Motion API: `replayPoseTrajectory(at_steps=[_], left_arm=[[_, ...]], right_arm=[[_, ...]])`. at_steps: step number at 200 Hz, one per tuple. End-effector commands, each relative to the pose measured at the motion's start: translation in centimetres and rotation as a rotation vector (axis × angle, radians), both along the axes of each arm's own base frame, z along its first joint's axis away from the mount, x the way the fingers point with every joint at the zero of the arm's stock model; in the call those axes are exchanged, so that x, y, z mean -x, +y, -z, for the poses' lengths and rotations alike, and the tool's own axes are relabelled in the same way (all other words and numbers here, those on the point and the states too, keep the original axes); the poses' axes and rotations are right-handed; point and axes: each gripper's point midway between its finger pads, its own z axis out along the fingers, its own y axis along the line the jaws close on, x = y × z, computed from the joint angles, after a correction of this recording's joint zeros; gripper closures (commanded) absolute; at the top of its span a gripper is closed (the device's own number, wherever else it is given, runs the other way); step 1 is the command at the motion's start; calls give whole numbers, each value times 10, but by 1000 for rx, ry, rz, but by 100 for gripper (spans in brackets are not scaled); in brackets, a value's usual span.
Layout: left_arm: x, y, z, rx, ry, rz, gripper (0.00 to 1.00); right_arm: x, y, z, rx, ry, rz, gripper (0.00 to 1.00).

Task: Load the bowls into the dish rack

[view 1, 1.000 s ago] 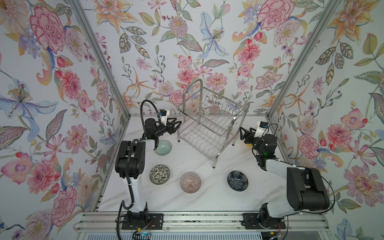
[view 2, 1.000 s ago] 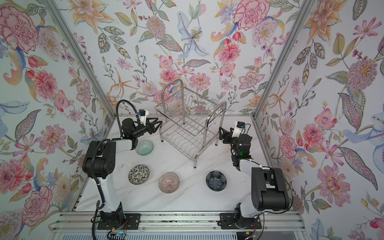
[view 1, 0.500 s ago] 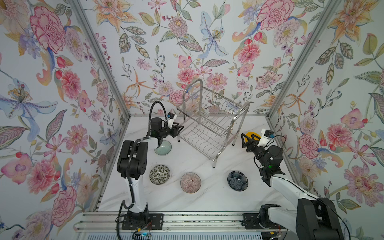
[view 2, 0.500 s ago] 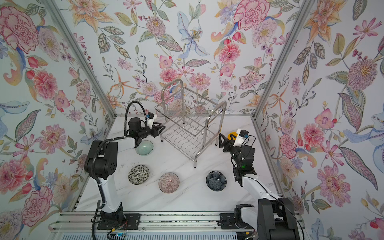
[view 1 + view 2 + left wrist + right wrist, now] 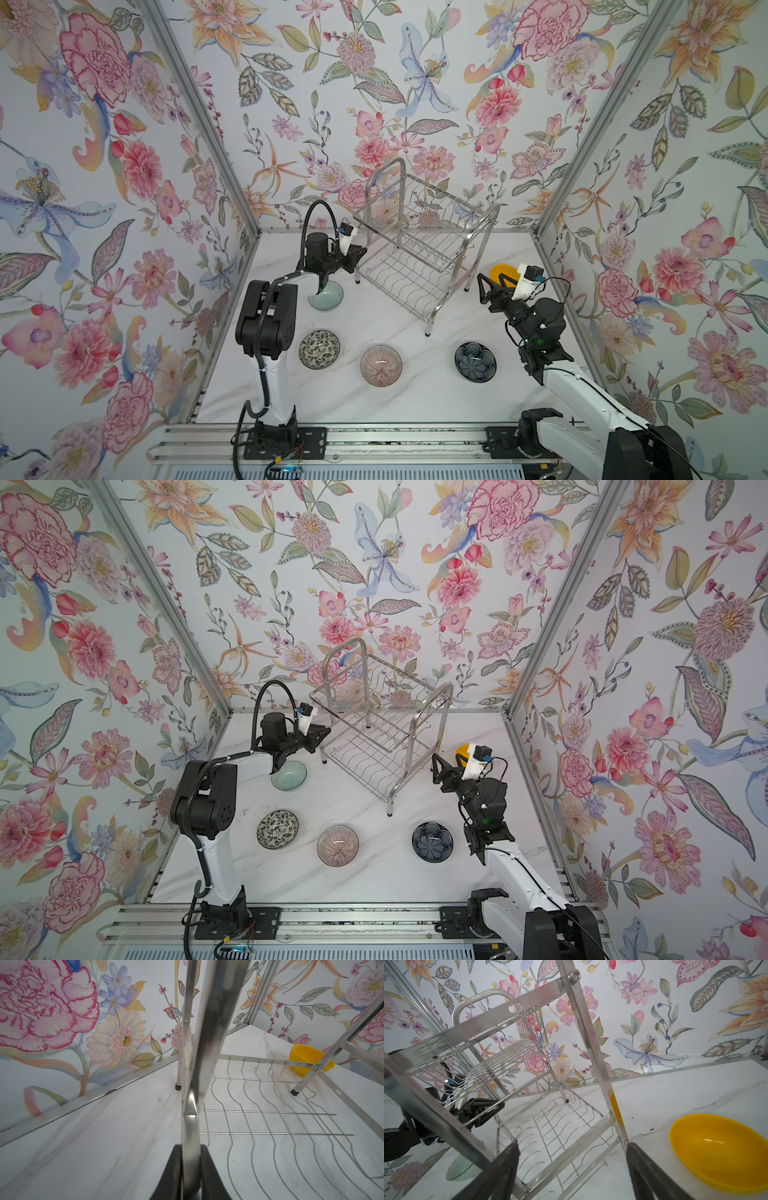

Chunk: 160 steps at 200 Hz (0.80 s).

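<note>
The dish rack (image 5: 405,276) (image 5: 365,750) stands at the back middle, both tiers without bowls. My left gripper (image 5: 360,253) (image 5: 324,733) (image 5: 190,1167) is shut on the rack's left side tube (image 5: 190,1084). My right gripper (image 5: 484,286) (image 5: 438,766) (image 5: 572,1147) hangs open by the rack's right frame (image 5: 591,1032), holding nothing. The yellow bowl (image 5: 503,272) (image 5: 463,752) (image 5: 720,1147) (image 5: 305,1057) sits on the table just behind it. The pale green bowl (image 5: 328,297) (image 5: 291,776) (image 5: 460,1167) lies under my left arm. Speckled (image 5: 319,349), pink ribbed (image 5: 381,365) and navy (image 5: 475,361) bowls line the front.
Flowered walls close the white marble table (image 5: 415,399) on three sides. The rack stands at an angle, its right front leg (image 5: 428,332) near the pink and navy bowls. The left arm's base column (image 5: 274,395) rises at the front left.
My left gripper moved slightly right onto the rack's left tube and shut on it. My right arm swung forward and its gripper drew back a little, uncovering the yellow bowl.
</note>
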Motion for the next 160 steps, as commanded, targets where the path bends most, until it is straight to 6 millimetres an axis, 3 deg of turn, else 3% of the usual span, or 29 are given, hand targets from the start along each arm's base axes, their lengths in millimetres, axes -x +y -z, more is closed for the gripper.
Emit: replayPoseTrajectory(at_steps=[1,36,81,160], left_arm=[[2,2,-17,21,-20,-65,88],[9,12,-24,61,-19,-163,95],[23,31,-34,165,7,-339,96],[50,27,-21,209,102,-614,96]], right_arm=[[2,-4,-1,15,-11,30,17],[2,-5,-4,7,-26,43,17],[4,-6,-7,-10,-52,53,17],[8,-7,-7,-35,-60,74,17]])
